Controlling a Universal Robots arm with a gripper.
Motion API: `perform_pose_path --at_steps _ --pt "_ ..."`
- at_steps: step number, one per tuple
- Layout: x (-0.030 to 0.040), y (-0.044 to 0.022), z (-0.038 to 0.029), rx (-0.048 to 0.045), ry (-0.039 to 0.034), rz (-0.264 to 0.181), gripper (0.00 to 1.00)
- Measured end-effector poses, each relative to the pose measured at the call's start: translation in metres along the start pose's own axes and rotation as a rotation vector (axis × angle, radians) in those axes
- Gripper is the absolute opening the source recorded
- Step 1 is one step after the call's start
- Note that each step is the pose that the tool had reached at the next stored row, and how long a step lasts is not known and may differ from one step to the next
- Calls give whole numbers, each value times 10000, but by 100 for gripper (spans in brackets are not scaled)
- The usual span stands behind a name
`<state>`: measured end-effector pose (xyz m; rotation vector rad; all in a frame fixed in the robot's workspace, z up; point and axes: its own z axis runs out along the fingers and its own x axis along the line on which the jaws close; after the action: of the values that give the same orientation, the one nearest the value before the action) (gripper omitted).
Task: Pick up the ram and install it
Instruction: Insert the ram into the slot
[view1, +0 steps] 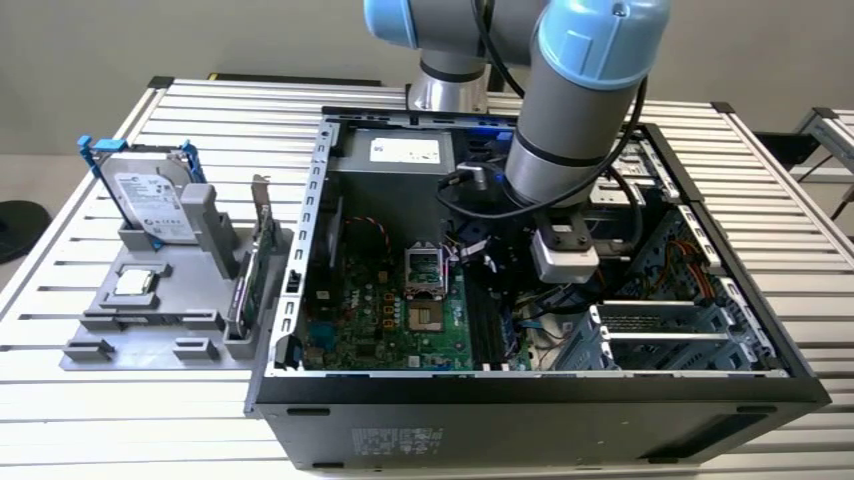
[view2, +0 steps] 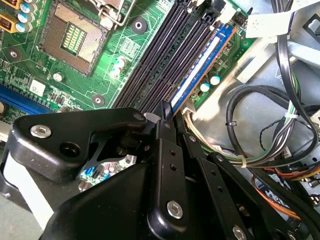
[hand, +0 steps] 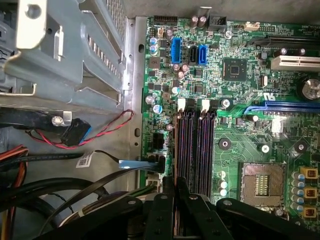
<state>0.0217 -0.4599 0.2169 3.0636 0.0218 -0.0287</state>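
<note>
The ram is a long thin blue stick, and in the second wrist view it stands on its edge in the outermost memory slot, the one nearest the edge of the green board. The black fingers reach right up to the near end of the ram and seem to touch it there. They sit close together around that end, but I cannot tell if they are squeezing it or have let go. In the first wrist view the fingers meet over the long dark slots, near the board's edge beside the metal wall. The other slots next to the ram look bare. A square socket with many tiny pins sits on the green board a little away from the slots. Loose wires lie in a bunch just beside the ram, off the board's edge. In the exterior view the arm reaches down into an open computer case that lies on its side on a worktop made of silver ribbed bars. Near the worktop's edge at the exterior view's left, a grey holder stands beside the case. A hard drive stands upright in it, and a green card stands in it close to the case.
</note>
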Motion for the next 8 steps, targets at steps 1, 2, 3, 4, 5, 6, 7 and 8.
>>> perform_pose_path --at_steps 1,2,3,4,5,6,7,8 --pt "1 1 1 1 0 -1 0" --pt "1 2 0 1 0 -1 0" --pt "1 5 1 1 0 0 0" --pt "1 9 1 1 0 -1 0" --pt "1 11 1 0 0 -1 0" --pt "1 15 1 0 0 -2 0" --pt "0 19 1 0 0 -4 0" --pt "0 19 1 -1 0 -6 0"
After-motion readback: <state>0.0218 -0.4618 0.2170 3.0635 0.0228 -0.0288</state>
